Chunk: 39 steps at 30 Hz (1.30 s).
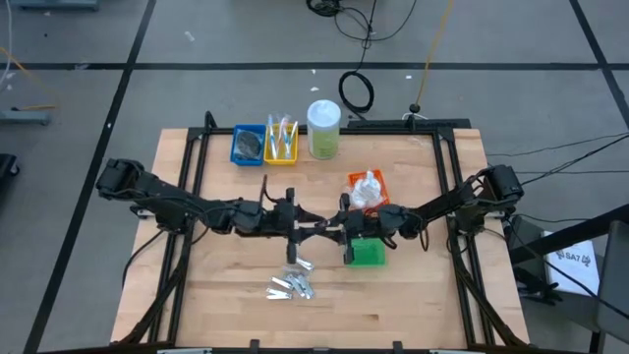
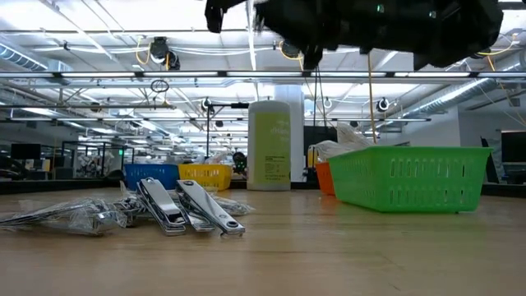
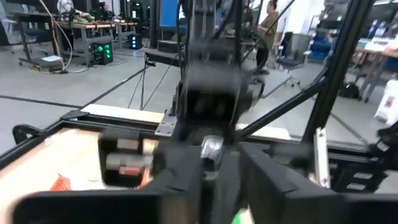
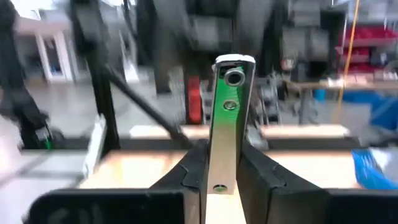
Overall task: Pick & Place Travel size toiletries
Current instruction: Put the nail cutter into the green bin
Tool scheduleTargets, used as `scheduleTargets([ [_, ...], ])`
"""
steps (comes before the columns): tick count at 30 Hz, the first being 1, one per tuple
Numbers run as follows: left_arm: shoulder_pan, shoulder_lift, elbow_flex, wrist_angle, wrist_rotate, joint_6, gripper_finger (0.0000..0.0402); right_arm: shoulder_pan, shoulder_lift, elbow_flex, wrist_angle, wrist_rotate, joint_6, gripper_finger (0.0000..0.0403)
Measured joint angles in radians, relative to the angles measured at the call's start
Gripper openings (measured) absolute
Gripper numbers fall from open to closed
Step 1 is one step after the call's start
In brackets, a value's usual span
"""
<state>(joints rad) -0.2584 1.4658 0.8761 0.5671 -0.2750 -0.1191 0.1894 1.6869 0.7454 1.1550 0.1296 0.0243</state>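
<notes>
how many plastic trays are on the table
4: blue tray and yellow tray side by side at the far edge, orange tray right of centre, green tray just nearer.

Both arms are meeting over mid-table, crowding the green tray (image 1: 369, 254) and orange tray (image 1: 368, 188). Nail clippers (image 1: 292, 286) are cluttering the near middle; side edges are lying open.

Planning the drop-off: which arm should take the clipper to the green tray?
Right. The right gripper is clamped on the nail clipper, and the green tray lies right beside it. The left gripper is farther from that tray.
</notes>
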Motion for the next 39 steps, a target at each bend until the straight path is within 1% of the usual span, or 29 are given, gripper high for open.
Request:
scheduleTargets([
  [2, -0.011, -0.024, 0.001, -0.006, 0.006, -0.015, 0.0149, 0.0, -0.018, -0.002, -0.082, 0.001, 0.001, 0.0045],
  [4, -0.028, -0.054, 0.001, -0.032, 0.01, -0.015, 0.0192, 0.0, -0.068, -0.002, -0.198, 0.002, 0.016, 0.0045],
  [7, -0.063, -0.12, 0.001, -0.13, -0.016, -0.011, 0.0242, 0.016, -0.166, 0.0, -0.46, 0.002, 0.081, 0.0045],
  [9, -0.094, -0.166, 0.001, -0.248, -0.086, -0.025, 0.0265, 0.041, -0.238, -0.002, -0.65, 0.002, 0.132, 0.0045],
  [11, -0.126, -0.194, 0.002, -0.387, -0.181, -0.068, 0.028, 0.076, -0.32, -0.001, -0.848, 0.001, 0.209, 0.0045],
  [13, -0.153, -0.197, 0.002, -0.516, -0.275, -0.143, 0.0288, 0.116, -0.385, -0.002, -1.03, 0.001, 0.31, 0.0045],
  [15, -0.176, -0.195, 0.002, -0.626, -0.359, -0.235, 0.029, 0.156, -0.435, -0.026, -1.146, 0.003, 0.408, 0.0045],
  [17, -0.183, -0.179, 0.002, -0.68, -0.407, -0.33, 0.0289, 0.182, -0.469, -0.063, -1.163, 0.014, 0.485, 0.0045],
  [19, -0.182, -0.151, 0.002, -0.718, -0.424, -0.392, 0.0285, 0.195, -0.492, -0.104, -1.134, 0.053, 0.546, 0.0045],
  [20, -0.181, -0.138, 0.001, -0.724, -0.426, -0.406, 0.0283, 0.194, -0.495, -0.124, -1.117, 0.072, 0.568, 0.0047],
  [23, -0.163, -0.104, 0.002, -0.705, -0.435, -0.414, 0.0278, 0.19, -0.497, -0.175, -1.118, 0.106, 0.633, 0.0071],
  [26, -0.148, -0.068, 0.0, -0.721, -0.422, -0.417, 0.0274, 0.184, -0.498, -0.205, -1.107, 0.106, 0.682, 0.0085],
  [34, -0.12, -0.014, 0.001, -0.722, -0.331, -0.442, 0.0275, 0.184, -0.498, -0.241, -1.056, 0.103, 0.685, 0.0088],
  [37, -0.119, -0.012, 0.001, -0.722, -0.326, -0.44, 0.0274, 0.184, -0.498, -0.242, -1.029, 0.102, 0.667, 0.0101],
  [39, -0.119, -0.012, 0.001, -0.722, -0.303, -0.439, 0.0274, 0.184, -0.498, -0.242, -1.001, 0.102, 0.65, 0.0114],
])
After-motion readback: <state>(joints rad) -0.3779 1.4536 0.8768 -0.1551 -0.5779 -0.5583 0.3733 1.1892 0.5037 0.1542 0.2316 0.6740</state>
